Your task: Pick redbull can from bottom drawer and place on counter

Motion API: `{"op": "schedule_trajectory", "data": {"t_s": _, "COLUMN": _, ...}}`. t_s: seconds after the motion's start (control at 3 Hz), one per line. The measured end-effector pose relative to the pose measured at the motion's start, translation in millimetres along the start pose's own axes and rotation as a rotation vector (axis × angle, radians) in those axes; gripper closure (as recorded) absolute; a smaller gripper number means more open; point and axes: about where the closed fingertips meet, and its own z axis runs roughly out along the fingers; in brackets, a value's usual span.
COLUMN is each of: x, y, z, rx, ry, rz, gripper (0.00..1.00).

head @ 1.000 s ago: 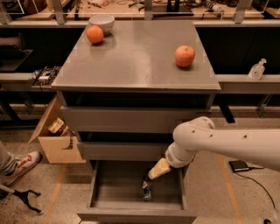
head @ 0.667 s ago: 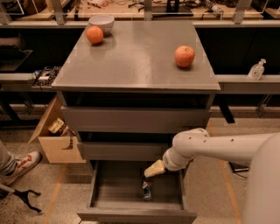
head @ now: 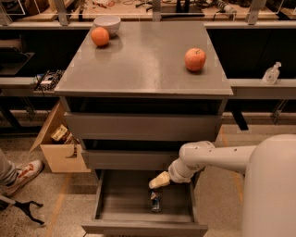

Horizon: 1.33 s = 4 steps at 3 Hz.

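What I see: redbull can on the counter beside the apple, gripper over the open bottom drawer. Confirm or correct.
Wrong: the camera view shows the redbull can inside the open bottom drawer, below the gripper, not on the counter beside the apple. The rest holds.

Looking at a speckled floor [head: 217, 203] crossed by orange tape lines [head: 61, 201], a cardboard box [head: 60, 155] leaning open at left, a cluttered wooden workbench [head: 129, 9] running behind; spotting the gripper [head: 159, 180] hovering over the open bottom drawer [head: 143, 227].
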Motion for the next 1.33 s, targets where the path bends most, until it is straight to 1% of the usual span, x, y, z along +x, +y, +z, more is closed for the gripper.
{"op": "schedule_trajectory", "data": {"t_s": 0.33, "x": 0.2, "y": -3.5, "z": 17.9, "rx": -0.018, "ry": -0.004, "rz": 0.055, "gripper": 0.0}}
{"op": "schedule_trajectory", "data": {"t_s": 0.67, "x": -3.8, "y": -9.0, "z": 47.5, "rx": -0.025, "ry": -0.009, "rz": 0.124, "gripper": 0.0}}
{"op": "schedule_trajectory", "data": {"t_s": 1.0, "x": -6.8, "y": -14.4, "z": 81.8, "rx": -0.014, "ry": -0.01, "rz": 0.173, "gripper": 0.0}}
{"op": "schedule_trajectory", "data": {"t_s": 1.33, "x": -13.8, "y": -30.3, "z": 130.8, "rx": 0.013, "ry": -0.026, "rz": 0.211, "gripper": 0.0}}
